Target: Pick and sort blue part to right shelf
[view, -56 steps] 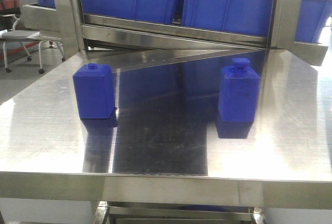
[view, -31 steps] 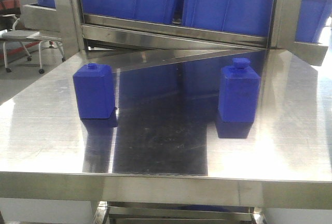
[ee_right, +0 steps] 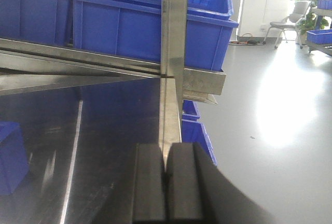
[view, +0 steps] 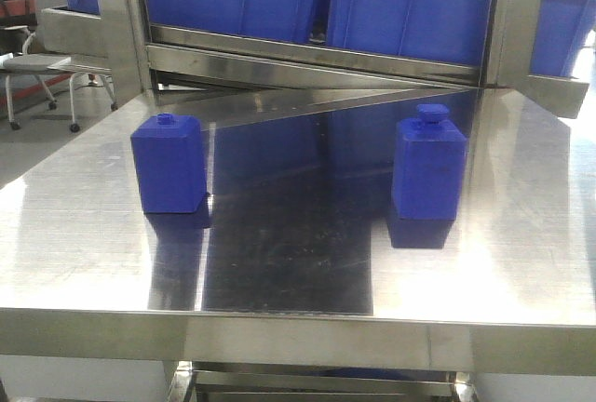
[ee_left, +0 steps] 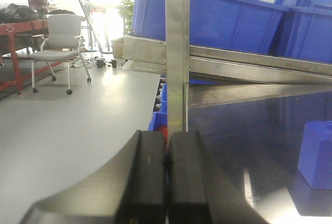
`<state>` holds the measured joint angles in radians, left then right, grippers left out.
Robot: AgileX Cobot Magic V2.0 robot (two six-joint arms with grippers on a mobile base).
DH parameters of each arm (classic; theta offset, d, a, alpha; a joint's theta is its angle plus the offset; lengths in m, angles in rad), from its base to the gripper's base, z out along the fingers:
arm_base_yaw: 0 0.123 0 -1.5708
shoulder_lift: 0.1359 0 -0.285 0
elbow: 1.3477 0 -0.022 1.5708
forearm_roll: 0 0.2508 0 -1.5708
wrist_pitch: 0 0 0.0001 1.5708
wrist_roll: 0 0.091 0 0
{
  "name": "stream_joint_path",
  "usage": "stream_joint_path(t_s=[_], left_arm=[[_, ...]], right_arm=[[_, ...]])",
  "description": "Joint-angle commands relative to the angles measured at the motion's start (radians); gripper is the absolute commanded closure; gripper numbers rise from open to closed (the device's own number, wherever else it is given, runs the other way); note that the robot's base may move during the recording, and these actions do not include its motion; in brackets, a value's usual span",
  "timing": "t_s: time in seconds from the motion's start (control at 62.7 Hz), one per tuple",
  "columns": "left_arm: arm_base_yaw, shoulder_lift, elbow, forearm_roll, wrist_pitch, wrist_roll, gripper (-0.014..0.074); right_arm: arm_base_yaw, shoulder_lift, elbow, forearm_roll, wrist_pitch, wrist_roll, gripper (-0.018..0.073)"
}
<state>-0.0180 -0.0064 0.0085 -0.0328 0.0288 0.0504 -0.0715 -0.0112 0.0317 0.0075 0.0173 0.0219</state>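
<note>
The left gripper (ee_left: pixel 167 154) has its two black pads pressed flat together with nothing between them. The right gripper (ee_right: pixel 166 156) is closed and empty in the same way. Each sits out by its own side edge of the steel table (view: pixel 84 253), neither near a block. The blue part (view: pixel 428 167) stands upright toward the table's right edge, about midway between front and back, well apart from the shorter block (view: pixel 169 165) toward the left edge. Blue bins (view: pixel 419 11) line the rack behind the back edge. The part looks like stiff moulded plastic, probably light, with smooth sides that could slip. Its flat opposite faces below the shoulders seem the surest hold, not the knob cap. On polished steel, a nudge would likely slide it.
</note>
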Motion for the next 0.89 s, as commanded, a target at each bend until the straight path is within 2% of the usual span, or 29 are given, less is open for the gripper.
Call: stream_joint_path(t_s=[0.0,0.255,0.463,0.878], left_arm=[[-0.005,-0.022,0.023,-0.007,-0.087,-0.006,0.0461],[-0.005,-0.022,0.023,-0.007,-0.087,-0.006,0.0461],[-0.005,-0.022,0.023,-0.007,-0.087,-0.006,0.0461],[-0.005,-0.022,0.023,-0.007,-0.087,-0.006,0.0461]], right_arm=[[0.0,-0.021,-0.022,-0.008,-0.09,-0.002,0.0501],[0.0,-0.021,-0.039,-0.008,-0.078,-0.002,0.0501],[0.0,0.01,-0.165,-0.008,0.107,-0.002,0.0501],[0.0,0.371,-0.416,-0.008,0.278,0.002,0.0501]])
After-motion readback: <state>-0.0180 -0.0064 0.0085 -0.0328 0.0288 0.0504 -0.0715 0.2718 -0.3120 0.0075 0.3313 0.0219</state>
